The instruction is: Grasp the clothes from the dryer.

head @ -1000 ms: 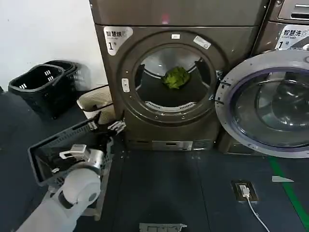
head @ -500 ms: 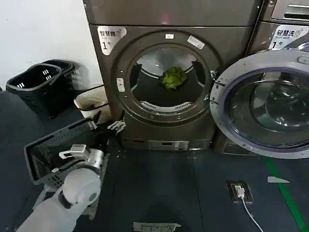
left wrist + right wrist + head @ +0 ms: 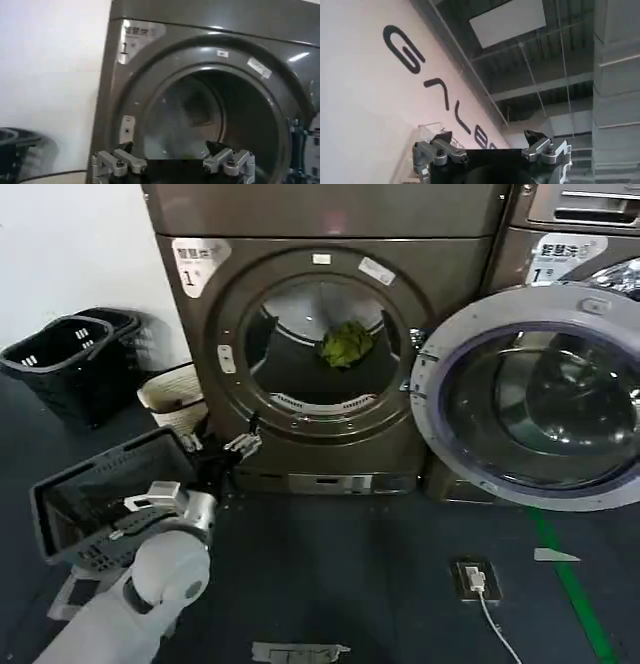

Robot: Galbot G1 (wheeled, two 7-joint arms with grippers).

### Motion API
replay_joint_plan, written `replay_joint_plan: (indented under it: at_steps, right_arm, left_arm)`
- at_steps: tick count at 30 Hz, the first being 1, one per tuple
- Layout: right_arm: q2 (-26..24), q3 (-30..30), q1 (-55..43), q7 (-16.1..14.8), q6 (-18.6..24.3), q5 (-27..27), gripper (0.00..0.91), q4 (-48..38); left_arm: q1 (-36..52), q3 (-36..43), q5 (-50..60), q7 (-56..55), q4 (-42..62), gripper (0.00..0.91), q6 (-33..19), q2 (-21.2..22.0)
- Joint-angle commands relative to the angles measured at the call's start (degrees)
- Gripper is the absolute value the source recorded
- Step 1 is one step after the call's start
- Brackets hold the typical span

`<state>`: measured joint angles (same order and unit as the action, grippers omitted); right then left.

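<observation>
Clearly an approach: left gripper (image 3: pixel 225 452), jaws wide and empty, faces the dryer (image 3: pixel 190 344); the clothes (image 3: pixel 345 344) lie ahead, needing a reach inside.

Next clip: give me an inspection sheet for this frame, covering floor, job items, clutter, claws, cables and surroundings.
Surface: dark floor with a green stripe at the robot's right.
Job's things: clothes, a small yellow-green bundle, lie inside the dryer; its door is swung open to the right.
Clutter: black baskets and a pale basket by the wall; a grey crate near the left arm.
Grippers: left claw open, low in front of the dryer mouth, short of the drum. Right claw open, pointing up at a ceiling.
Cables: a white cable plugged into a floor socket.
Surroundings: white wall; a second machine on the right.
</observation>
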<state>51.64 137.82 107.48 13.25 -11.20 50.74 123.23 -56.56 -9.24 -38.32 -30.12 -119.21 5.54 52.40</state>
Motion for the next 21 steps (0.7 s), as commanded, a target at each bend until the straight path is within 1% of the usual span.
replay_joint_plan:
  at_steps: [1,21]
  right_arm:
    - [0.1,0.1,0.1,0.1,0.1,0.1,0.907,0.0]
    - [0.1,0.4,0.2,0.1,2.0,-0.1,0.907,-0.3]
  left_arm:
    - [0.0,0.0,0.0,0.0,-0.2,0.907,0.0,-0.1]
    - [-0.4,0.0,0.3,0.0,-0.3,0.907,0.0,0.1]
